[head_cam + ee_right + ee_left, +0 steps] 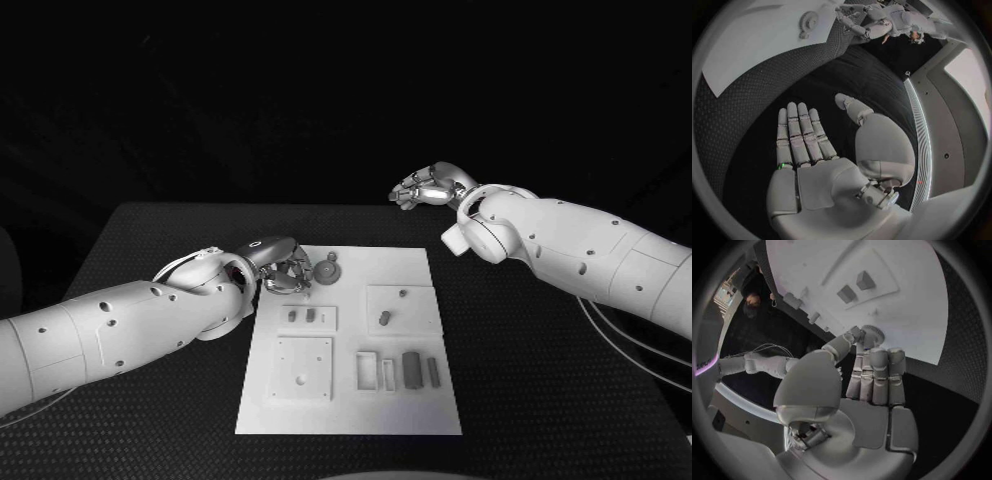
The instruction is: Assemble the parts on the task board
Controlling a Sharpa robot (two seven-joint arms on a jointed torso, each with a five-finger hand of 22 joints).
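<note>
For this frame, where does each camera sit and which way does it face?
Head view: on the robot's head, looking down at the white rectangular task board; both white arms show.
Left wrist view: behind the left hand, facing the board's far end; its fingers touch a small round toothed gear.
Right wrist view: behind the open right hand, over black table.
Shared: the board, gear and left hand show in all three views.

No readable text anywhere: task board (411, 275), the grey parts (411, 366) on it and both arms carry no legible labels, numbers or brand marks.
</note>
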